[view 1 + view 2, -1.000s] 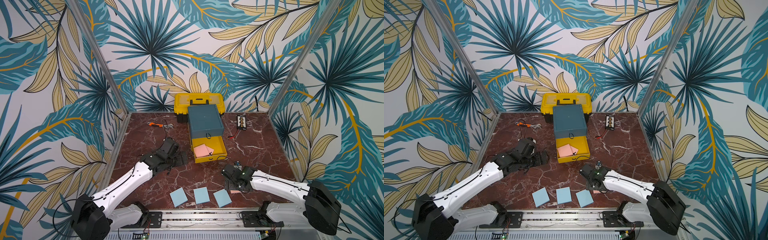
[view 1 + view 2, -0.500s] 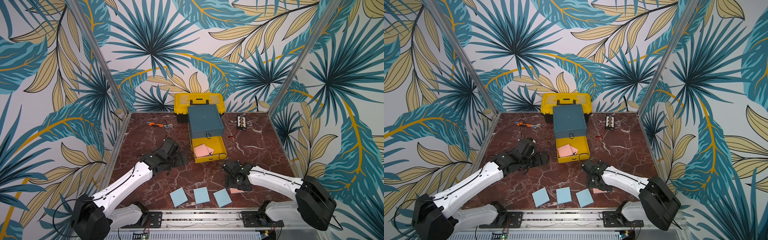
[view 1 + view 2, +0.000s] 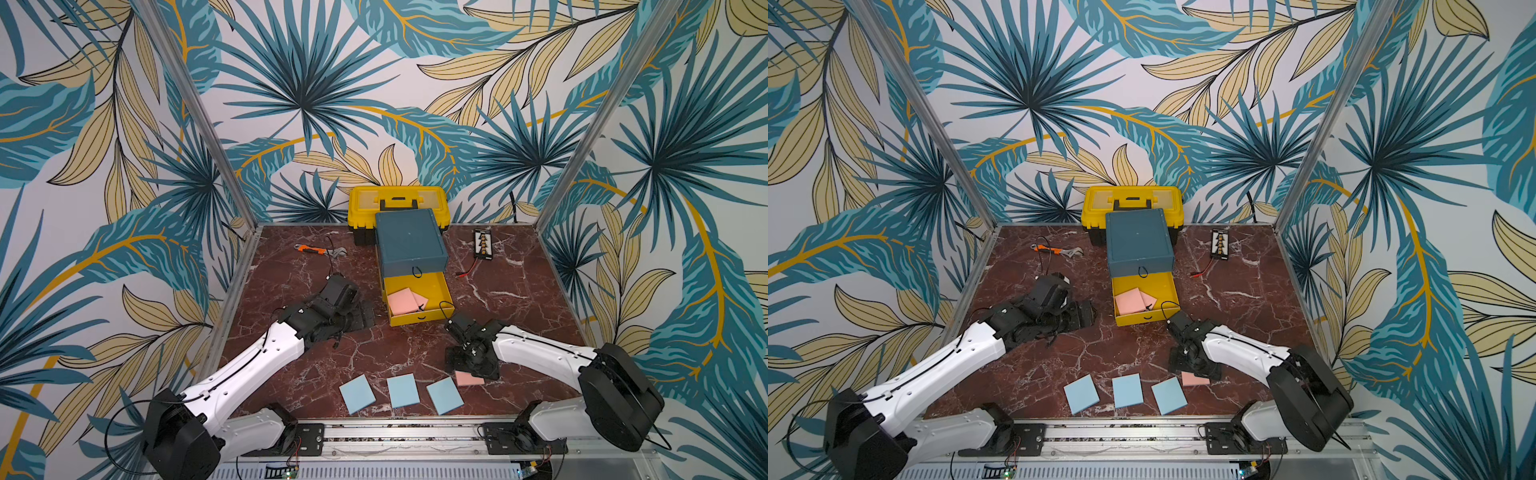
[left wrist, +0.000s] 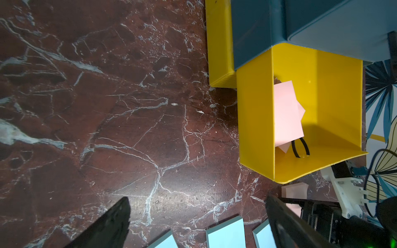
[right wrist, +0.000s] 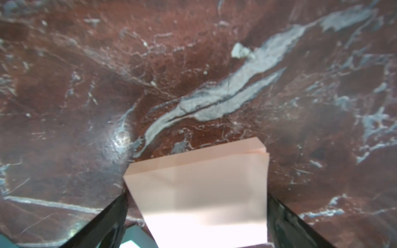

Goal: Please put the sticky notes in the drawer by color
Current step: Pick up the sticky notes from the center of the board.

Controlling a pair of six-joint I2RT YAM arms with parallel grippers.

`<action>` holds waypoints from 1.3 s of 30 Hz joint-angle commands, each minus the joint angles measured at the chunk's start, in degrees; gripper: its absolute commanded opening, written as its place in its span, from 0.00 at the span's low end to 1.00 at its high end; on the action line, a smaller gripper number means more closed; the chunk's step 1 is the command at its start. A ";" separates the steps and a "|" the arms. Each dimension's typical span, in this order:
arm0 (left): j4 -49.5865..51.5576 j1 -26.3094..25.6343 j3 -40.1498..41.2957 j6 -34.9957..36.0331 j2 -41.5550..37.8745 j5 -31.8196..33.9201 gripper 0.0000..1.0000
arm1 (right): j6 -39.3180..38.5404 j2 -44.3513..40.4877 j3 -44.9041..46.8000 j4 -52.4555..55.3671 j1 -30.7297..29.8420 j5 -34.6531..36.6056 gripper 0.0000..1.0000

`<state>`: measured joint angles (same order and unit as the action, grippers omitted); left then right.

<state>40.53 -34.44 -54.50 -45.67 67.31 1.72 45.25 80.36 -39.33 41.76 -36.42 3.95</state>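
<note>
Between the fingers of the right claw (image 5: 196, 197): one pink pad (image 5: 199, 193) lies on the worktop (image 5: 193, 64).
Right claw state: jaws wide apart, with a black finger (image 5: 107, 219) along each side edge of the pad; I cannot tell whether they press it.
Room past the right claw: bare marble runs on beyond the pad's far edge.
Right arm pose: the white forearm reaches in from the base rail. The wrist is bent steeply down, so in both top views the claw (image 3: 471, 365) stands over the pad (image 3: 469, 379).
Beside the right claw, on the left arm's side: three blue pads (image 3: 402, 390) lie in a row, each apart from the next. The nearest one is just beside the pink pad.
Beyond the right claw: the open drawer (image 3: 417, 320) of the chest (image 3: 409, 243) is pulled out, and its front wall is near the wrist. Two pink pads (image 3: 403, 301) overlap askew inside it.
Left claw (image 4: 197, 198) state: jaws apart over bare worktop (nothing between them).
Room at the left claw: a strip of bare marble lies between its tips and the drawer's side wall (image 4: 255, 120).
Left arm pose: the forearm is stretched diagonally and the wrist is raised, with the claw (image 3: 363, 318) pointing toward the drawer.
Well away from both claws: a toolbox (image 3: 397, 199) stands behind the chest, and a wrench (image 3: 316, 250) lies near the back edge.
</note>
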 commanded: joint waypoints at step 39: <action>-1.19 0.29 1.49 -0.74 -2.46 1.21 1.00 | -10.90 -5.40 -25.07 14.36 -0.18 5.68 0.75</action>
<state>40.03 -34.44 -53.47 -45.95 66.32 2.35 37.71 75.26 -59.68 52.51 -36.42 8.34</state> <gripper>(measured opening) 0.997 0.746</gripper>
